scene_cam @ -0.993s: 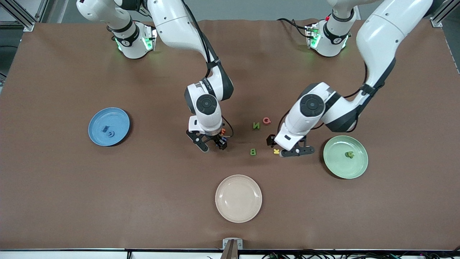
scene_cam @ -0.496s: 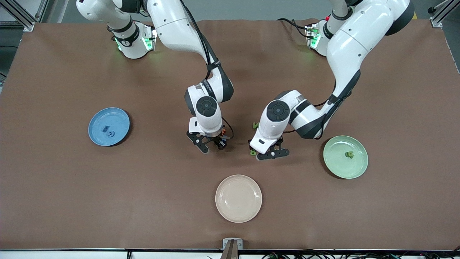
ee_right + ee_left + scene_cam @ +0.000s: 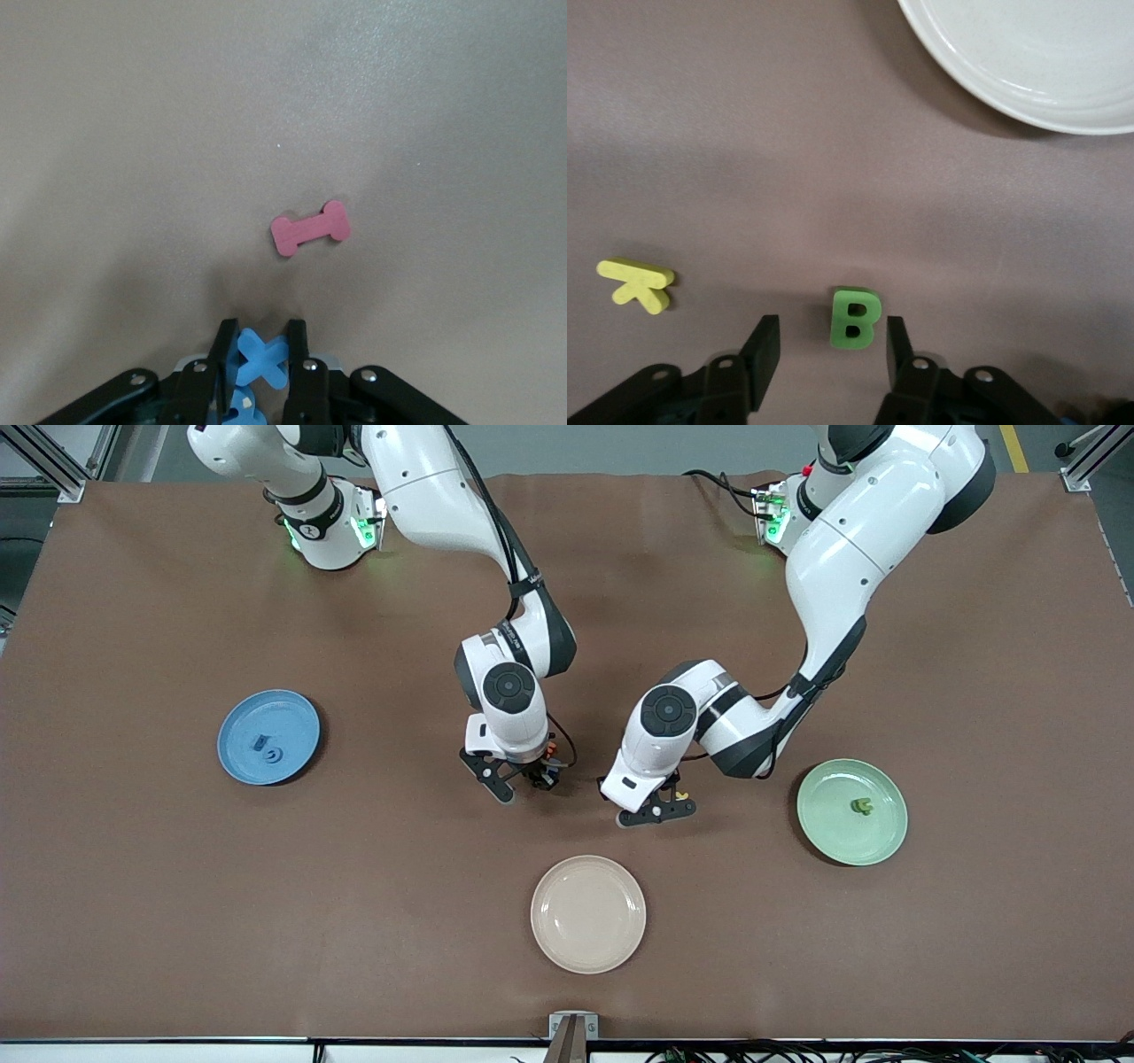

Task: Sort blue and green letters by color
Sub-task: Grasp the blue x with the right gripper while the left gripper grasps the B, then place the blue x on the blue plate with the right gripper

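Note:
My left gripper [image 3: 651, 806] is open and low over the table, between the green plate and my right gripper. In the left wrist view it [image 3: 833, 329] straddles a green letter B [image 3: 855, 317] that lies flat on the table closer to one finger; the arm hides it in the front view. My right gripper [image 3: 523, 778] is shut on a blue letter X [image 3: 261, 359], low at the table's middle. Another blue letter [image 3: 241, 412] shows under its fingers. Two blue letters [image 3: 266, 748] lie in the blue plate [image 3: 239, 722]. One green letter [image 3: 861, 806] lies in the green plate [image 3: 833, 841].
A yellow letter K [image 3: 636, 283] lies beside the green B. A pink letter I [image 3: 310, 228] lies just ahead of my right gripper. A beige plate [image 3: 588, 948] stands nearer the front camera than both grippers. An orange letter [image 3: 551, 749] peeks out by my right gripper.
My left arm has swung from beside the green plate toward the table's middle, over the green B, covering the N and Q letters. My right gripper has barely moved.

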Robot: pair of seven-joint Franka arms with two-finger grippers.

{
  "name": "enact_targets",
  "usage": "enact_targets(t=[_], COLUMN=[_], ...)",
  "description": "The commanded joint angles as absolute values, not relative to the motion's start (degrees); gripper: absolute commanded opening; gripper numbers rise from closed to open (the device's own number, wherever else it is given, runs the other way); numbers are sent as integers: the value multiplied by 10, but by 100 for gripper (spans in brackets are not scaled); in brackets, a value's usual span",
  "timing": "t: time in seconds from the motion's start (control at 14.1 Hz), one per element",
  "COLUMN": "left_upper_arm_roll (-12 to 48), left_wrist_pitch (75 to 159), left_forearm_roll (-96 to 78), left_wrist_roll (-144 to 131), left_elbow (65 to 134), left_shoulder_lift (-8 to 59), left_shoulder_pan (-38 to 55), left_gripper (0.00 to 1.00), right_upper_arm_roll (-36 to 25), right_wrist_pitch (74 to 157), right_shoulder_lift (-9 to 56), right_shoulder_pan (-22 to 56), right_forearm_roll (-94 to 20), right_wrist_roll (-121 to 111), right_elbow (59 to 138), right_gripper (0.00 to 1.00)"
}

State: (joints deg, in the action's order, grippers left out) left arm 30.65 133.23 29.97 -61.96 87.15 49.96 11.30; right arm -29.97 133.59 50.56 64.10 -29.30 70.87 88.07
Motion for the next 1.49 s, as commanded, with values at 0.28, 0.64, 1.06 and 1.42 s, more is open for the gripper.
enact_targets(t=[0.28,0.64,1.06,1.42], left_upper_arm_roll=[270,270,270,269], left_wrist_pitch=[1331,1332,1335,1335], left_forearm_roll=[298,297,298,299], left_wrist_roll=[-629,-629,-633,-640], left_elbow=[840,840,829,829], left_shoulder_lift=[518,519,530,531], left_shoulder_pan=[152,153,158,161], left_gripper=[51,50,50,47], right_upper_arm_roll=[-305,-394,-515,-650], right_wrist_pitch=[1193,1067,1085,1179], right_shoulder_lift=[490,442,304,288], right_shoulder_pan=[592,591,604,671], right_forearm_roll=[-295,-296,-295,-294], right_wrist_roll=[626,446,134,-80], right_elbow=[826,859,1056,1192], right_gripper=[0,0,0,0])
